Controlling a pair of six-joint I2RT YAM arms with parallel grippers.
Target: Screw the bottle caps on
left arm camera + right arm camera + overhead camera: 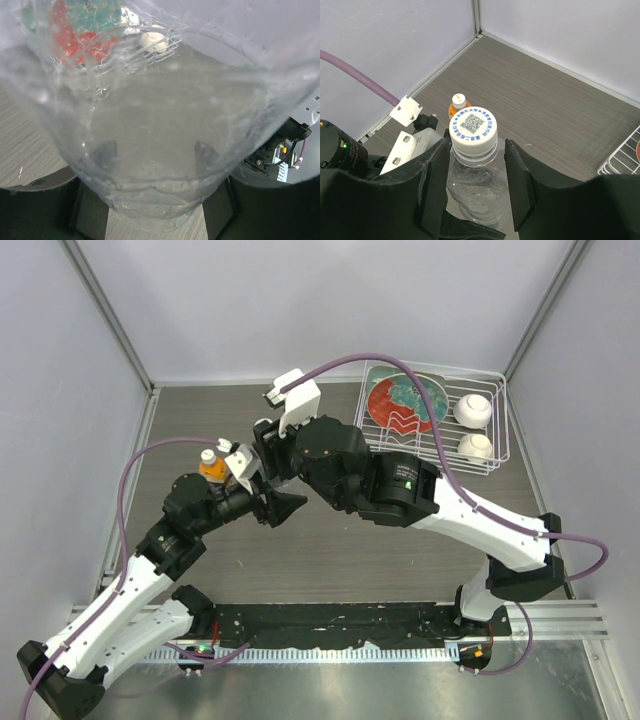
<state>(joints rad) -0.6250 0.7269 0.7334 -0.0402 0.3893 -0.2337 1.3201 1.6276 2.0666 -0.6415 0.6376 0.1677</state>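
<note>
Currently the grey wood-grain table (300, 575) carries both arms, which meet left of its centre, about midway between the near and far edges. Left gripper (154, 202): clamped on the lower body of the clear bottle (477, 187), dark fingers (90, 212) on either side of it; the bottle fills the left wrist view. Right gripper (477, 150): above the same bottle, jaws parted and standing on either side of the neck and cap. A thin gap shows on one side, and contact on the other side cannot be judged; nothing is held. A wire rack (450, 390) sits in the far right corner, well apart from the work. A red-and-teal plate (400, 400) leans in its left part. The clear bottle stands upright; in the top view it is hidden under the two grippers. The orange bottle (213, 470) is shorter and also upright, just beside the clear one on the side toward the left edge. Two small white bowls (472, 410) (475, 446) lie in the right part of the rack, one behind the other. The white cap (473, 127), with blue print on top, sits level on the clear bottle's neck; how far it is threaded cannot be told. The cream cap (458, 99) sits on the orange bottle.
</note>
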